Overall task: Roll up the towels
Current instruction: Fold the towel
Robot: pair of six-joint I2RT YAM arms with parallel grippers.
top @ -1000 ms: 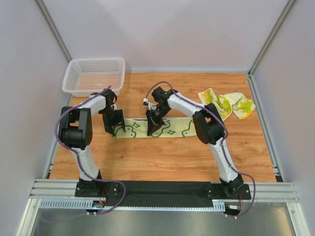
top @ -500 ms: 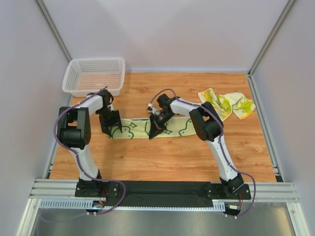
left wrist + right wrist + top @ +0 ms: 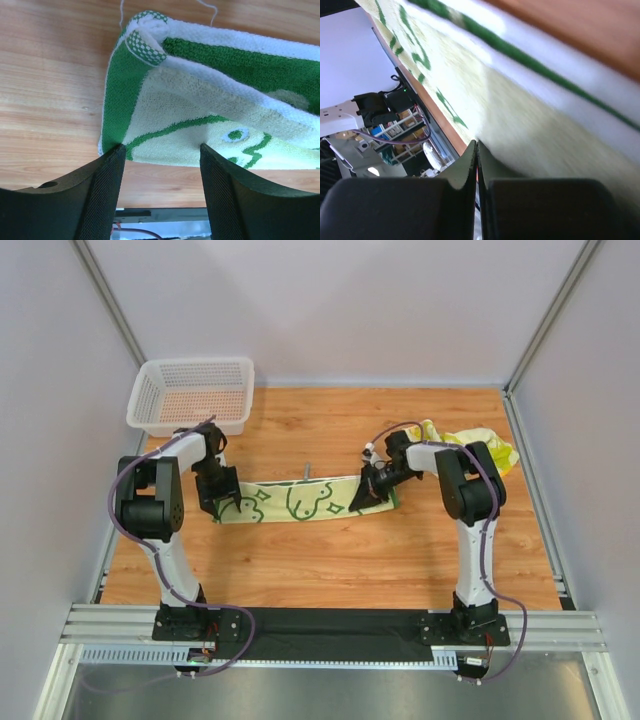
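A long cream towel (image 3: 300,500) with green squiggles lies flat across the middle of the table. My left gripper (image 3: 228,502) is open at its left end. In the left wrist view the towel (image 3: 210,105) has a small curl at its far left corner, and the left gripper (image 3: 161,150) has its two tips at the cloth's near edge. My right gripper (image 3: 372,492) is shut and rests on the towel's right end. In the right wrist view the right gripper (image 3: 477,144) has its jaws closed together against the cloth (image 3: 530,110).
Two crumpled lime-yellow towels (image 3: 470,450) lie at the back right, just behind the right arm. A white mesh basket (image 3: 190,395) stands at the back left. Grey walls and metal posts enclose the table.
My right gripper has slid from the towel's middle to its right end. The towel now lies longer and flatter. The left gripper has shifted slightly left at the left end.
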